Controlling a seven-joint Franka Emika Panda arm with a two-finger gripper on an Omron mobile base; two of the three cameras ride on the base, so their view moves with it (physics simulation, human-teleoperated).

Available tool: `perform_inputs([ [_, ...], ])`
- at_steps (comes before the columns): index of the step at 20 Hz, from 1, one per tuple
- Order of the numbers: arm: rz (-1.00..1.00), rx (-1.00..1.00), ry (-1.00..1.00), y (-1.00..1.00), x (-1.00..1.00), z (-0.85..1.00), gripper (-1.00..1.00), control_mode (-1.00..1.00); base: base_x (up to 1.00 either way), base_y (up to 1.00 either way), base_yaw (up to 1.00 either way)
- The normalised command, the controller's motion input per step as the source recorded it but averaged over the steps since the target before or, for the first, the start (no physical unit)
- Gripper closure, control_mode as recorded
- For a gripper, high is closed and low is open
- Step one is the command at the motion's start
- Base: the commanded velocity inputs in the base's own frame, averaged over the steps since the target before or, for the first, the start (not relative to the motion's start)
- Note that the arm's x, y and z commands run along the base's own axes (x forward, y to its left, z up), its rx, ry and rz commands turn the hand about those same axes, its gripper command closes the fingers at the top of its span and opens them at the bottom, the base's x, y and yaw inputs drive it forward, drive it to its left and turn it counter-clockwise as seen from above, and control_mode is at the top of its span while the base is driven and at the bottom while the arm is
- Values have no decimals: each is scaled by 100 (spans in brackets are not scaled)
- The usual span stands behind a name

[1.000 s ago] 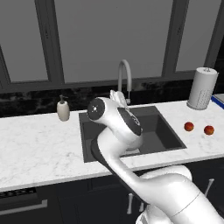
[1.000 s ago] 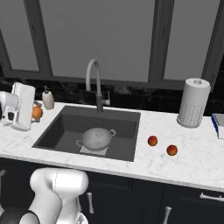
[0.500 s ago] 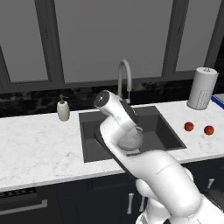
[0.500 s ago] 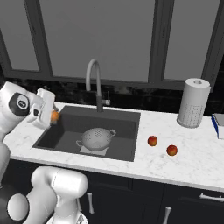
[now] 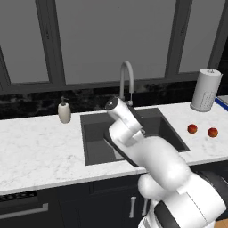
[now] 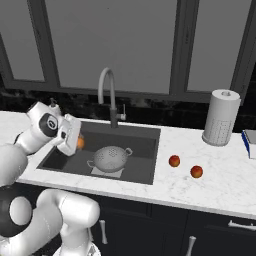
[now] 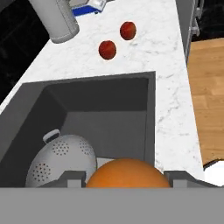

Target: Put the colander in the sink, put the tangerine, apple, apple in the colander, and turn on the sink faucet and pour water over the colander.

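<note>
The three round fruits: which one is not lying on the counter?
The tangerine, the orange one: the gripper holds it above the sink. Both red apples lie on the counter.

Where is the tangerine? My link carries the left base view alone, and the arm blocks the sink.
Observer: The tangerine sits between the fingers of the gripper, over the left part of the sink.
Operator: Is the colander in the basin?
Observer: Yes, the colander stands upright on the sink floor, to the right of the gripper.
Operator: Any fruit inside it?
Observer: None; its bowl is empty, and no water runs from the faucet.
</note>
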Motion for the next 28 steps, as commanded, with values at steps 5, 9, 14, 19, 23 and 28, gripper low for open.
perform_inputs([
  [5,0,0,17,-18,55,-52,100,-100,0,0,0],
  [9,2,0,11,-2,60,-48,100,-100,0,0,0],
  [14,5,0,5,-5,45,-48,100,-100,0,0,0],
  [19,4,0,1,-12,36,-48,100,-100,0,0,0],
  [23,1,0,0,-3,30,-52,100,-100,0,0,0],
  [28,0,0,0,0,35,-55,100,-100,0,0,0],
])
